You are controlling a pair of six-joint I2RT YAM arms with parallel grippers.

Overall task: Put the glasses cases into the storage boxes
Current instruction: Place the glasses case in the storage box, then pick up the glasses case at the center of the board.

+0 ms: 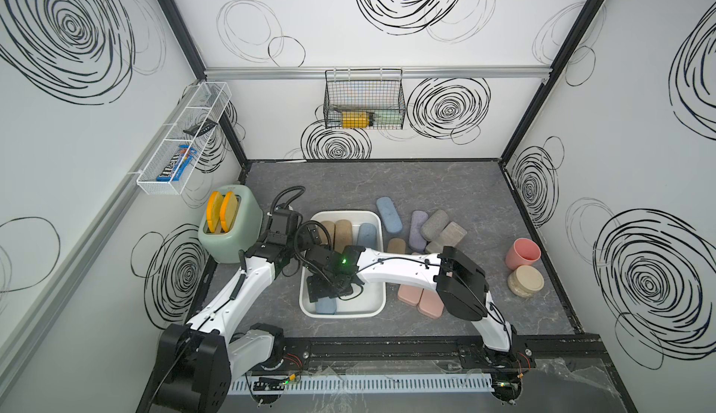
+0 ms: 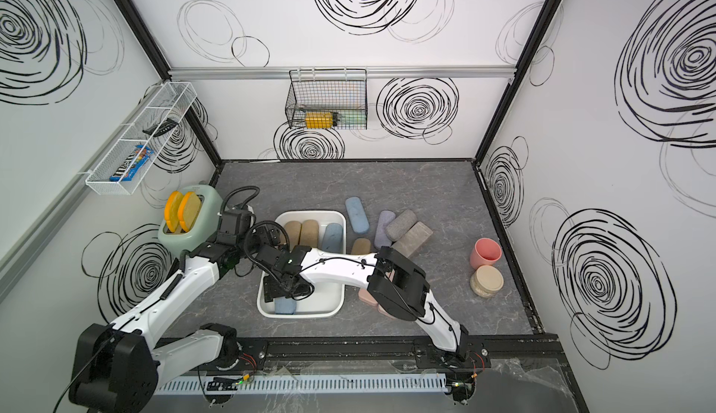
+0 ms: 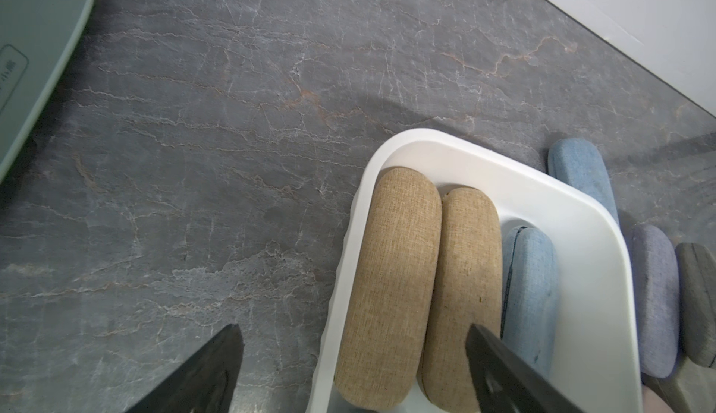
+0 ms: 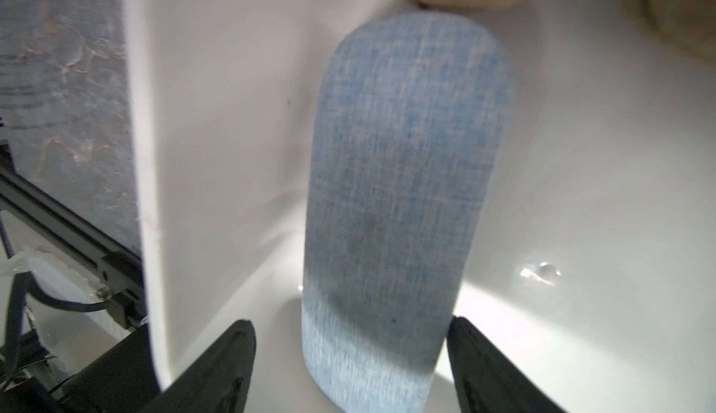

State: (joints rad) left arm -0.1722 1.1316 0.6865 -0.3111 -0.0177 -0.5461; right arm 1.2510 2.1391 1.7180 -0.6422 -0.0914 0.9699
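The white storage box (image 1: 346, 213) sits mid-counter (image 1: 387, 182), its long sides running from the front edge toward the back.

In both top views the right arm hides its own gripper and most of the near blue case (image 1: 325, 306), which lies in the box's front-left corner. Only the right wrist view shows the grip. The right gripper (image 4: 350, 320) has its jaws spread on either side of that case (image 4: 407, 178), which rests flat on the box floor beside the side wall (image 4: 232, 120). One finger (image 4: 232, 353) stands clear of it. The other runs so close to the blurred fabric that contact is hard to rule out.

The left wrist view shows the left gripper (image 3: 352, 327) with jaws wide apart and nothing between them. One finger is over bare counter, the other over the box's far end. There two tan cases (image 3: 395, 275) lie side by side and touching, with a far blue case (image 3: 530, 287) next to them.

The top views show the cases left on the counter. An outer blue case (image 1: 388, 214) lies just beside the box's back-right corner. A lilac case (image 1: 417, 230), two grey cases (image 1: 434, 224) and a loose tan case (image 1: 396, 245) are clustered to its right. Two pink cases (image 1: 410, 295) lie partly under the right arm.
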